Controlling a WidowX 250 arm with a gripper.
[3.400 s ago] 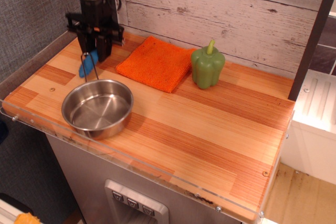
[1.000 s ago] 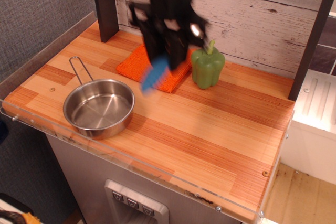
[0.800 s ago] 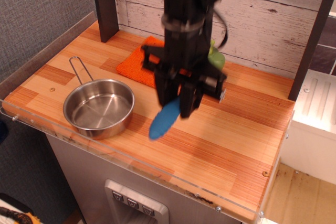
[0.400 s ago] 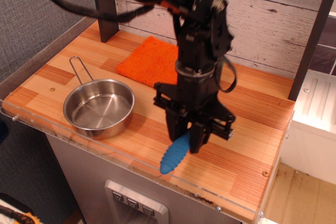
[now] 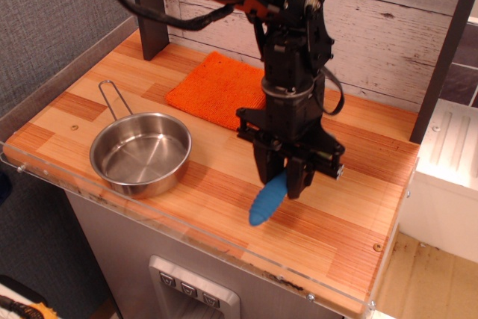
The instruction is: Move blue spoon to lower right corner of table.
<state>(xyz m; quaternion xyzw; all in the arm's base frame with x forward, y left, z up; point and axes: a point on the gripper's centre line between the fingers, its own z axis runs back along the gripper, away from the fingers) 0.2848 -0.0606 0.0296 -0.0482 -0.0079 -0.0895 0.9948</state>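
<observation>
The blue spoon (image 5: 267,201) hangs from my gripper (image 5: 283,181), its thick blue handle pointing down and left over the front middle of the wooden table (image 5: 351,237). The spoon's metal bowl is hidden between the fingers. The gripper is shut on the spoon's upper end and holds it just above the planks, right of the steel pan and left of the table's lower right corner (image 5: 366,293). The black arm rises behind it and covers the back middle of the table.
A steel pan (image 5: 140,154) with a thin wire handle sits at the front left. An orange cloth (image 5: 216,89) lies at the back. A clear acrylic rim (image 5: 187,229) runs along the front edge. A dark post (image 5: 151,13) stands at the back left.
The gripper carried the spoon from the back left, over the cloth, to the front middle. In the last half second it shifted a little right. The green pepper is now hidden behind the arm.
</observation>
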